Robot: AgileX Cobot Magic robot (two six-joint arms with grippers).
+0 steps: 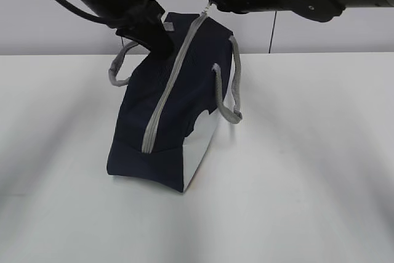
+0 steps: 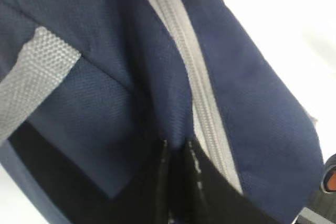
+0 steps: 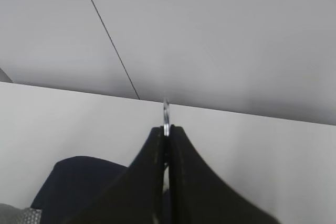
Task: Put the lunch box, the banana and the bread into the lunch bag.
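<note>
The navy lunch bag (image 1: 172,115) stands on the white table with its grey zipper (image 1: 165,100) closed along the top. My left gripper (image 1: 161,46) is at the bag's far top end, left of the zipper (image 2: 195,82). In the left wrist view this gripper (image 2: 177,148) is shut on a fold of the navy fabric (image 2: 105,108). My right gripper (image 1: 206,1) hangs over the same end, and in the right wrist view it (image 3: 166,129) is shut on the metal ring pull (image 3: 166,109). The lunch box, banana and bread are out of view.
Grey strap handles hang on both sides of the bag (image 1: 229,90) (image 1: 120,69), and one strap (image 2: 31,87) lies close to my left fingers. The white table (image 1: 308,183) stretches round the bag, with a grey wall (image 1: 345,35) behind it.
</note>
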